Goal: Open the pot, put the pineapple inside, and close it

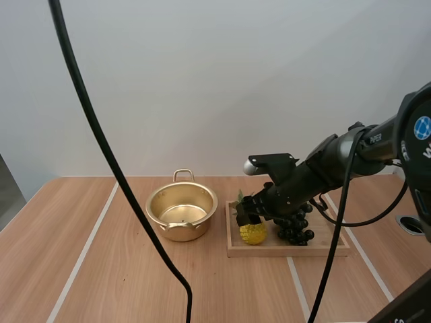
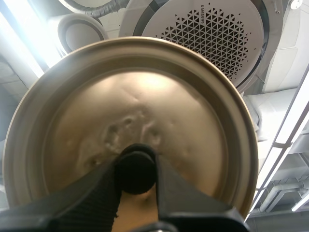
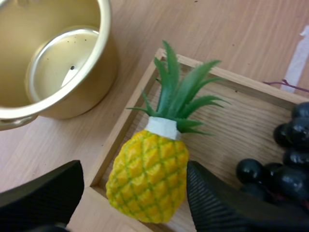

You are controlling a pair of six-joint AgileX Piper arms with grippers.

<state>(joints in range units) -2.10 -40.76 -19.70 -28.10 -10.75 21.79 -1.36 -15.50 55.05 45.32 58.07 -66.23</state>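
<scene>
Pineapple [image 3: 148,176] lies in the tray [image 3: 241,121], grapes [image 3: 285,164] at its 3 o'clock, straddled by the wide-open right gripper [image 1: 246,219]. Lidless pot [image 1: 182,212] stands at the tray's 9 o'clock. Left wrist view: left gripper [image 2: 137,180] pinches the lid [image 2: 145,106] by its knob [image 2: 136,164].

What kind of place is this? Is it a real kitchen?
Probably a robot practice table, not a kitchen: a shiny gold metal pot, a yellow toy pineapple in a shallow wooden tray, and a black two-fingered right gripper open around the pineapple.
</scene>
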